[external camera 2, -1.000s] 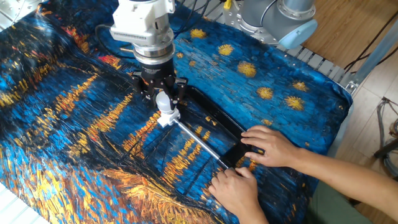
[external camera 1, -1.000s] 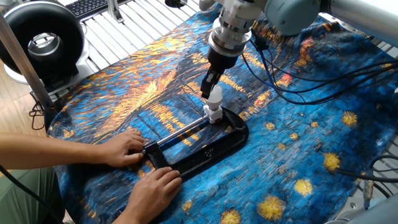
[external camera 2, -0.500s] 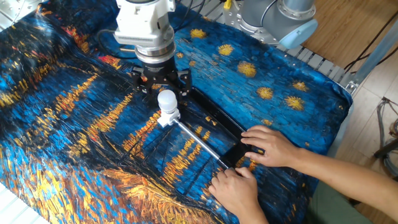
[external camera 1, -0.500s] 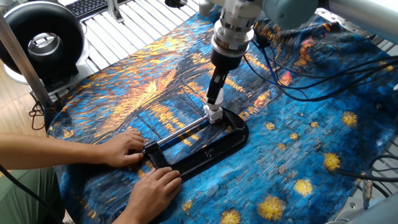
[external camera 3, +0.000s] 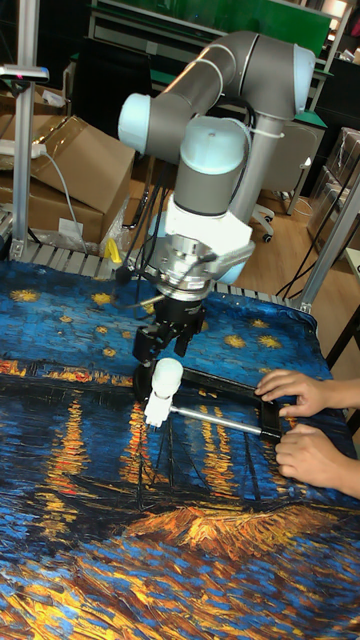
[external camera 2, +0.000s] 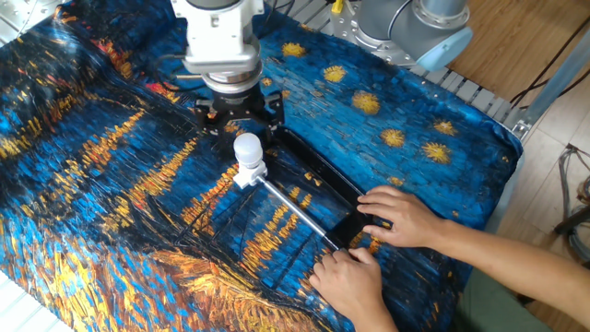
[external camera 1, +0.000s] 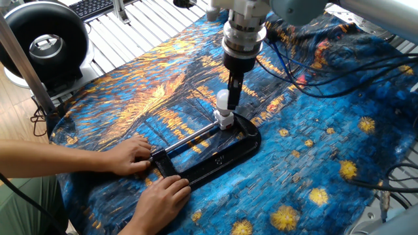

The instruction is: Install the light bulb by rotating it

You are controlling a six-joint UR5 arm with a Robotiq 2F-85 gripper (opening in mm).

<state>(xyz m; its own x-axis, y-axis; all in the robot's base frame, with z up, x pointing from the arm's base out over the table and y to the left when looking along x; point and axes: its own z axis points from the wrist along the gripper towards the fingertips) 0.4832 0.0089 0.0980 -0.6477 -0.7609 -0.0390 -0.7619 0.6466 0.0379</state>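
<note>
Blue-and-orange painted cloth [external camera 1: 150,98] covers the table; cardboard boxes [external camera 3: 75,170] stand behind.

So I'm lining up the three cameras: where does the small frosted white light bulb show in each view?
One fixed view: small frosted white light bulb just above centre, partly behind the claw.
The other fixed view: upper middle-left, below the claw.
Tall fixed view: left of centre.
Shared landmark: the black clamp frame a person's hands steady; the bulb stands at its far end.
</note>
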